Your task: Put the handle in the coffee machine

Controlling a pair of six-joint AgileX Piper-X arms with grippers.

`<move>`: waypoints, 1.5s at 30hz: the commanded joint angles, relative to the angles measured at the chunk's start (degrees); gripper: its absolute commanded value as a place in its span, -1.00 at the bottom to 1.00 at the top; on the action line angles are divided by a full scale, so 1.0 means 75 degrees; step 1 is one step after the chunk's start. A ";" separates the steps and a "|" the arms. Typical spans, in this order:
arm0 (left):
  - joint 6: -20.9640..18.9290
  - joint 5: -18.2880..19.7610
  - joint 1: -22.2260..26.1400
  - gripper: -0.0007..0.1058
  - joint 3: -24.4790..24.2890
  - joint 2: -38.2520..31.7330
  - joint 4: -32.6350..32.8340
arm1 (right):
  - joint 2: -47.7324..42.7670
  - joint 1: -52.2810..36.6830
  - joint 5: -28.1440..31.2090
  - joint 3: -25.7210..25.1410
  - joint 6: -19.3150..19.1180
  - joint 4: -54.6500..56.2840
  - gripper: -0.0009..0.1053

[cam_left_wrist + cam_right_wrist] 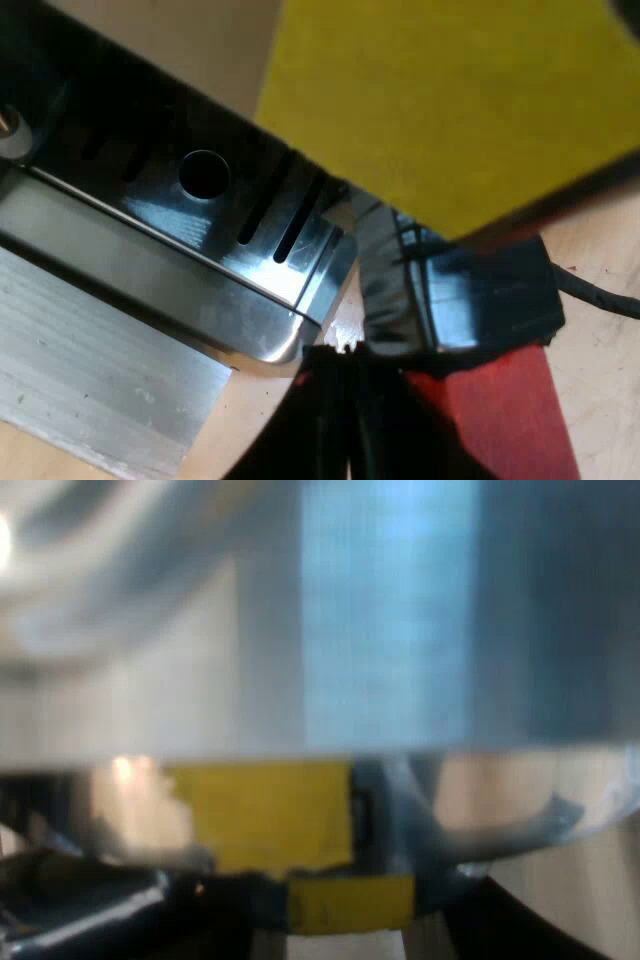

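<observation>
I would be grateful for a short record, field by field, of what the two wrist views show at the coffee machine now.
machine part: shiny slotted metal drip tray, one round hole in it
at the tray's corner: left gripper
beside it: glossy black block over a red piece; possibly the handle's end, cannot tell
close to camera: yellow flat shape
surface: light wooden table
right wrist view: blurred bright metal wall, yellow patches under it
handle locked in: cannot tell

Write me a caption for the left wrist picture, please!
Close-up: the handle's red end near the corner of the espresso machine's slotted metal tray.
</observation>
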 commanded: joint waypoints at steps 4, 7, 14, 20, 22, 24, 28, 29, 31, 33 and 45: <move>-0.0078 0.0532 -0.0154 -0.98 -0.0001 -0.0061 0.0061 | -0.0642 0.0180 -0.0347 -0.0188 -0.0315 -0.0246 -0.38; -0.0078 0.0328 -0.0154 -0.98 -0.0001 -0.0061 -0.0181 | -0.0642 0.0311 -0.0083 -0.0024 -0.0349 -0.0268 -0.38; -0.0417 0.0308 -0.0154 -0.98 0.0031 -0.0061 -0.0424 | -0.0815 0.0476 0.0276 0.0363 -0.0345 -0.0358 -0.38; -0.0417 0.0324 -0.0154 -0.98 0.0445 -0.0061 -0.0397 | -0.1307 0.0549 0.0412 0.1063 -0.0346 -0.0365 -0.38; -0.0417 0.0347 -0.0154 -0.98 0.0529 -0.0061 -0.0395 | -0.1550 0.0546 0.0479 0.1376 -0.0346 -0.0365 -0.38; -0.0417 0.0385 -0.0154 -0.98 0.0534 -0.0061 -0.0395 | -0.1769 0.0546 0.0477 0.1629 -0.0346 -0.0365 -0.38; -0.0461 0.0384 -0.0154 -0.98 0.0534 -0.0061 -0.0395 | -0.2134 0.0546 0.0477 0.1958 -0.0346 -0.0365 -0.38; -0.0481 0.0384 -0.0154 -0.98 0.0534 -0.0061 -0.0395 | -0.2290 0.0546 0.0477 0.2145 -0.0346 -0.0365 -0.38; -0.0517 0.0435 -0.0154 -0.98 0.0534 -0.0061 -0.0395 | -0.2514 0.0546 0.0477 0.2371 -0.0346 -0.0365 -0.38; -0.0602 0.0471 -0.0154 -0.98 0.0534 -0.0061 -0.0361 | -0.2705 0.0620 0.0477 0.2562 -0.0346 -0.0365 -0.38; -0.0599 0.0669 -0.0154 -0.98 0.0534 -0.0245 0.0027 | -0.3421 0.1086 0.0829 0.3382 -0.0346 -0.0365 -0.38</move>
